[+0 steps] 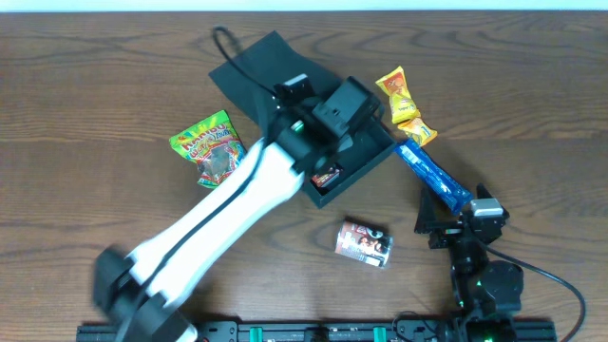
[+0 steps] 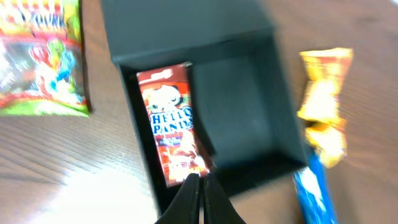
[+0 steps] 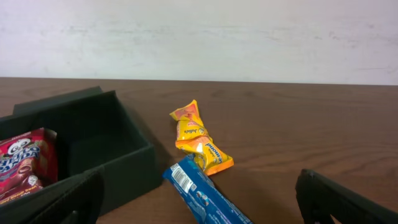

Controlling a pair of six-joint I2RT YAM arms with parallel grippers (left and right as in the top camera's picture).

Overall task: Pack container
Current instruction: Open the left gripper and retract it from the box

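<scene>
At the middle of the desk [image 1: 85, 218], toward its far side, your container [image 1: 372, 157] lies open with its flap lid [image 1: 249, 68] laid back to the far left. A Hello Panda packet [image 2: 171, 124] lies inside along the box's left wall. Your left arm [image 1: 237, 195] reaches over the box, and its jaws are clenched together with nothing visible between them, their tips over the near end of that packet. Your right arm [image 1: 480, 271] sits at the near right, its jaws spread wide and empty. A green gummy bag [image 1: 207, 147] lies left of the box. A yellow packet [image 1: 404, 104] and a blue packet [image 1: 432, 176] lie to its right. A red-and-white packet [image 1: 364, 242] lies on the near side.
</scene>
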